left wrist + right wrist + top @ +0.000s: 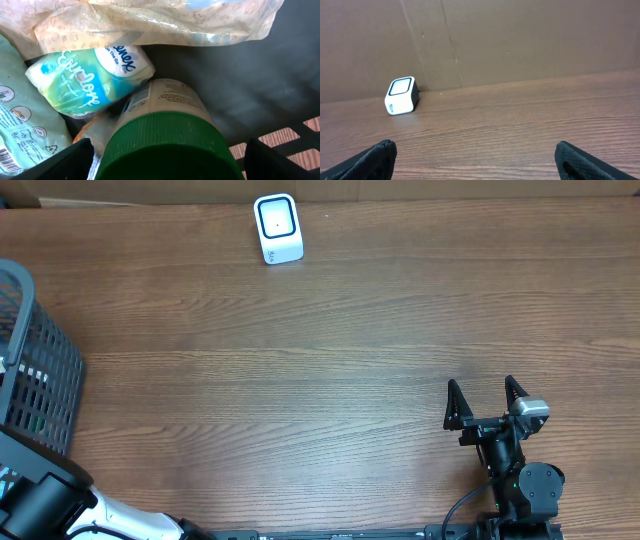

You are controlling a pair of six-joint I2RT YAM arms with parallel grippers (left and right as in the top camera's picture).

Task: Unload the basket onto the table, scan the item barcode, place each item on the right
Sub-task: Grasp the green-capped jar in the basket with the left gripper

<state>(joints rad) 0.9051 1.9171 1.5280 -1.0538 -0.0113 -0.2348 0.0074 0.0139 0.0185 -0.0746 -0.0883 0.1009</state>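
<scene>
left end effector is down inside black mesh basket, fingers wide, straddling ribbed green lid of pale-labelled plastic jar. Can't tell if they're pressing it. Jar sits beside blue-green soft tissue pack, w/ crinkly clear bag above. right end effector is spread wide, nothing in it, over near-right of wooden table. Far edge: white boxy scanner.

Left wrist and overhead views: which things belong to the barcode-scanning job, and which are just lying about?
Job: white scanner; green-lidded jar, likely the pick; black basket holding it.
Lying about: tissue pack; clear printed bag; pale green packet.
</scene>
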